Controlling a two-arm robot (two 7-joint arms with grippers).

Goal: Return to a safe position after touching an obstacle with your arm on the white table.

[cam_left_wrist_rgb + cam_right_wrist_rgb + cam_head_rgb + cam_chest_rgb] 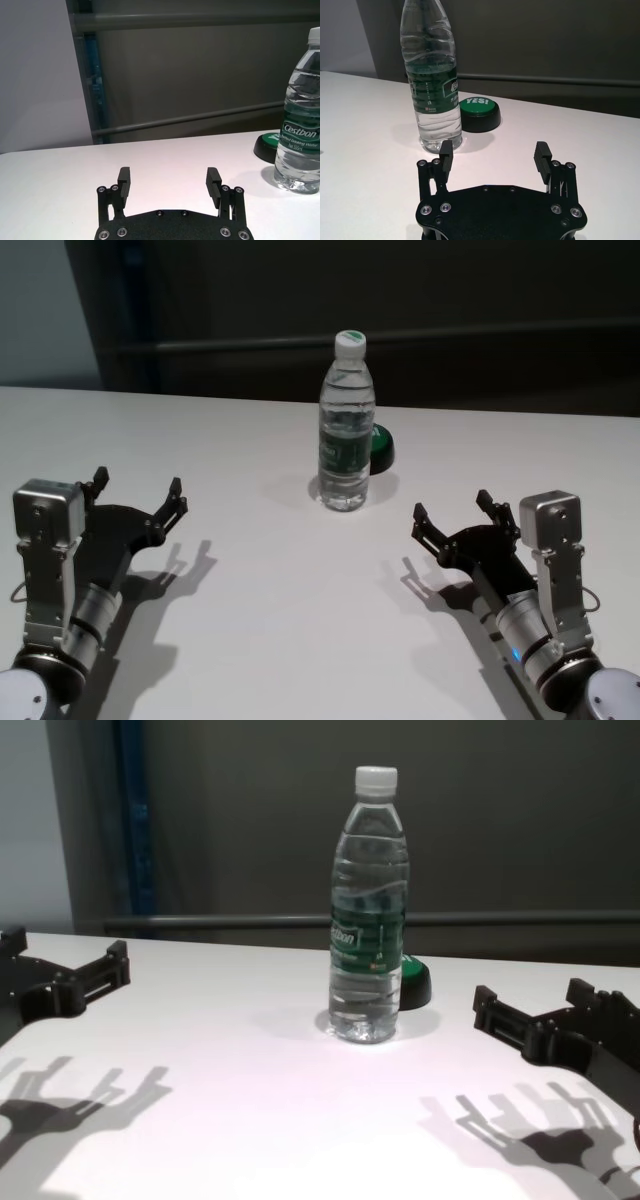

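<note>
Clear plastic, ribbed and part-filled with water, makes up the tall bottle (347,425) with its white screw cap and dark green label band; it stands upright near the middle of the broad, plain white matte table (270,640), towards the far edge. Touching or just behind its base, on the robot's right, sits a low black round button with a green top (479,114).

Both arms sit low over the near part of the table, well apart from the bottle. The left gripper (138,494) hangs out on the left with its black fingers spread and nothing between them; the right gripper (452,511) mirrors it on the right, fingers likewise apart and empty. Neither touches the bottle.

The risk from here looks modest but real. The right gripper points roughly towards the bottle, and the wrist view shows one fingertip lined up with its base, so any forward drift or inward sweep could clip it. Being tall and narrow-footed, the bottle would probably tip, perhaps onto the button or towards the far edge. Lifting and pulling straight back, rather than swinging across the middle, seems safest.
</note>
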